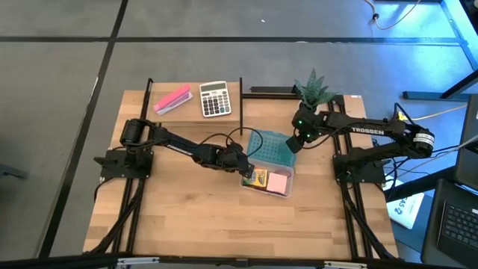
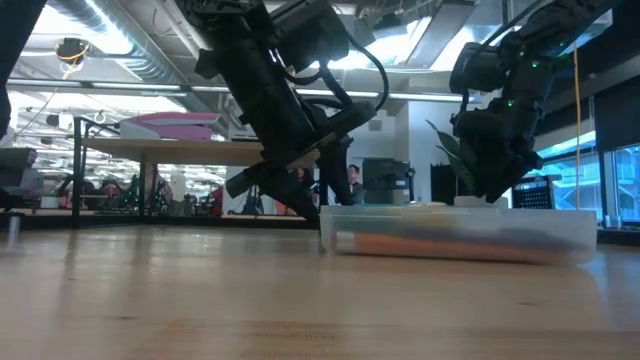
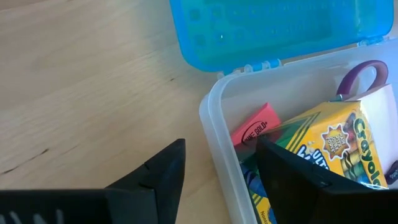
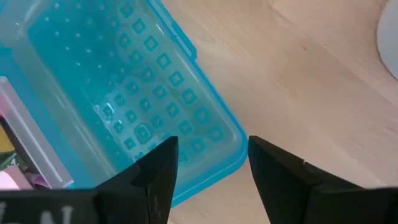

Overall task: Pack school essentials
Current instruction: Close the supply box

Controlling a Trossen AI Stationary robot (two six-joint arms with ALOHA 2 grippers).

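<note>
Your left arm reaches in from the left side, stretched low toward the middle, wrist pitched down. Left claw (image 1: 245, 169) has its fingers (image 3: 158, 174) parted, gap clearly visible in the left wrist view, the clear box's side wall between them. Your right arm comes in from the right side, elbow folded back, forearm running toward the centre, wrist angled down. Right claw (image 1: 293, 144) also has fingers (image 4: 155, 168) spread apart, empty gap between them, held up off the desk (image 1: 187, 217).
</note>
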